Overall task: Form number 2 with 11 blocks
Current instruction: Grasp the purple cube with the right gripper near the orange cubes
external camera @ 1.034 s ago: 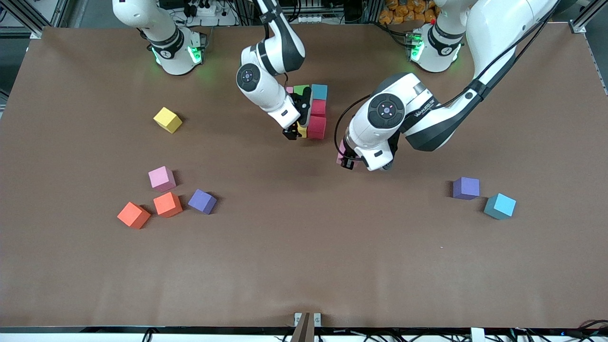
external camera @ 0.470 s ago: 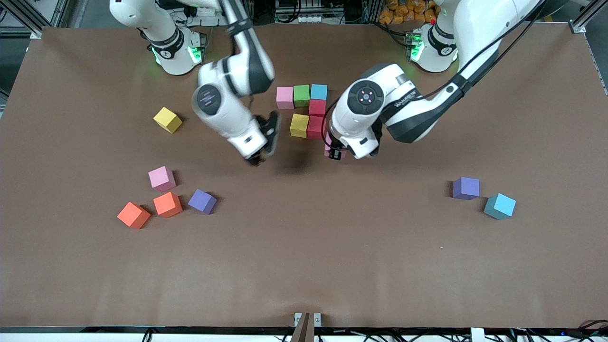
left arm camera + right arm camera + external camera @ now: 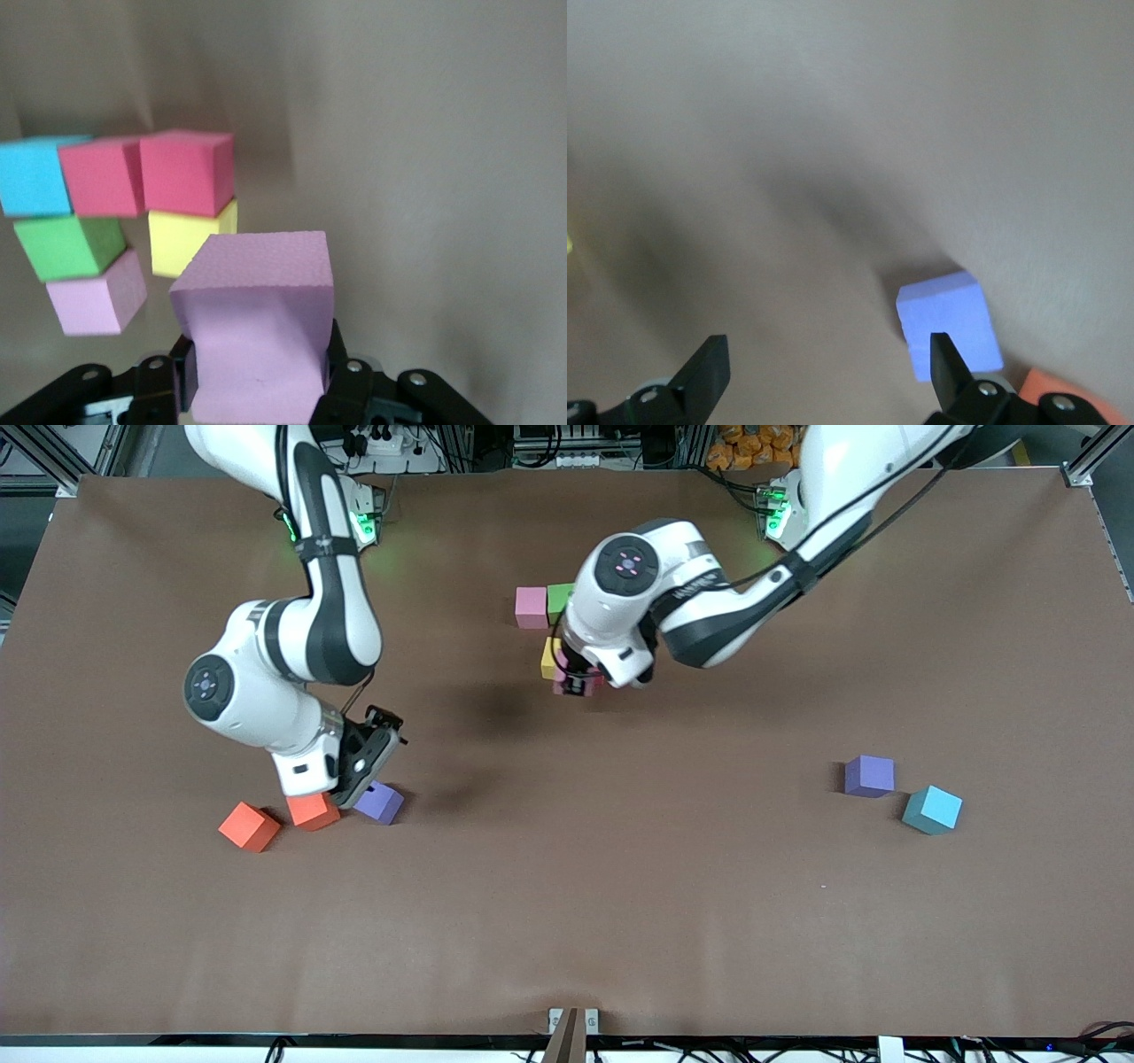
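1. So, nearest the front camera you had loose blocks on the table. At the right arm's end sat one orange block, with a second orange block and a purple block close beside it. At the left arm's end, a light blue block sat just beside another purple cube.
2. Your right gripper hung over that first cluster with its jaws spread wide and nothing between them. The purple block lay just by one finger.
3. Your left gripper was up near the middle of the table and clamped tight on a pink block. It held the block over the table, right next to the yellow cube.
4. Farthest back was the number 2, only partly built:
   - A pink cube, a green cube and a blue cube made up its farthest row.
   - One red cube came next.
   - The other red cube and the yellow one sat together in the row after that.
   - All six looked to be touching their neighbours.
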You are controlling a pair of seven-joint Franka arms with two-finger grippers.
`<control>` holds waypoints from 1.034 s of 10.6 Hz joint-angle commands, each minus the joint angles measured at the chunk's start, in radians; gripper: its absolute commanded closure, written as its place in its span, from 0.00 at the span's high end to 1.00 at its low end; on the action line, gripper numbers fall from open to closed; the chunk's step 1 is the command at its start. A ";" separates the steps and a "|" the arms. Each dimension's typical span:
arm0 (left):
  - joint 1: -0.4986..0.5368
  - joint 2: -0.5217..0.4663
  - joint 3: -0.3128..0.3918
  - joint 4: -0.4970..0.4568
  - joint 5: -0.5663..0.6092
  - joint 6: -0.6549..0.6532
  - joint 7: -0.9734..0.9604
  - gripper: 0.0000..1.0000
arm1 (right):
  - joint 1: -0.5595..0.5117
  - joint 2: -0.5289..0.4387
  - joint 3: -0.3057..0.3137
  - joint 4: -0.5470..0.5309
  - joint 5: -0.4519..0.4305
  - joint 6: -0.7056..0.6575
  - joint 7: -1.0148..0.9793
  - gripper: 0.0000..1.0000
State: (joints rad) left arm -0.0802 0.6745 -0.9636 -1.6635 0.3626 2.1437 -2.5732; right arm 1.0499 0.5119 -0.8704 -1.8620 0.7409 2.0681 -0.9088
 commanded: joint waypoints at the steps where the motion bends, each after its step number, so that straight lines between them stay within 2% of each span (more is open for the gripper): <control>1: -0.197 0.036 0.152 0.123 -0.057 -0.004 -0.033 0.35 | -0.135 0.028 0.115 0.067 -0.132 -0.005 0.223 1.00; 2: -0.273 0.046 0.213 0.158 -0.089 -0.001 -0.036 0.35 | -0.201 0.028 0.187 0.108 -0.325 0.009 0.229 1.00; 3: -0.336 0.054 0.271 0.186 -0.111 0.005 -0.041 0.35 | -0.314 0.028 0.265 0.166 -0.416 0.016 0.234 1.00; 5: -0.406 0.072 0.327 0.200 -0.140 0.063 -0.048 0.35 | -0.596 0.028 0.532 0.236 -0.417 -0.008 0.235 1.00; 6: -0.433 0.089 0.335 0.199 -0.139 0.068 -0.048 0.35 | -0.654 0.028 0.583 0.234 -0.419 -0.016 0.234 1.00; 9: -0.545 0.108 0.413 0.186 -0.137 0.068 -0.048 0.35 | -0.599 0.053 0.585 0.230 -0.414 0.030 0.260 1.00; 11: -0.566 0.125 0.425 0.177 -0.128 0.068 -0.067 0.35 | -0.559 0.097 0.585 0.206 -0.422 0.107 0.219 1.00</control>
State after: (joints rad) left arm -0.6267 0.7883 -0.5575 -1.4947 0.2415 2.2085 -2.6182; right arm 0.4682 0.5621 -0.2884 -1.6561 0.3458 2.1282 -0.6858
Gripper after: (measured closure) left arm 0.445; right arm 0.000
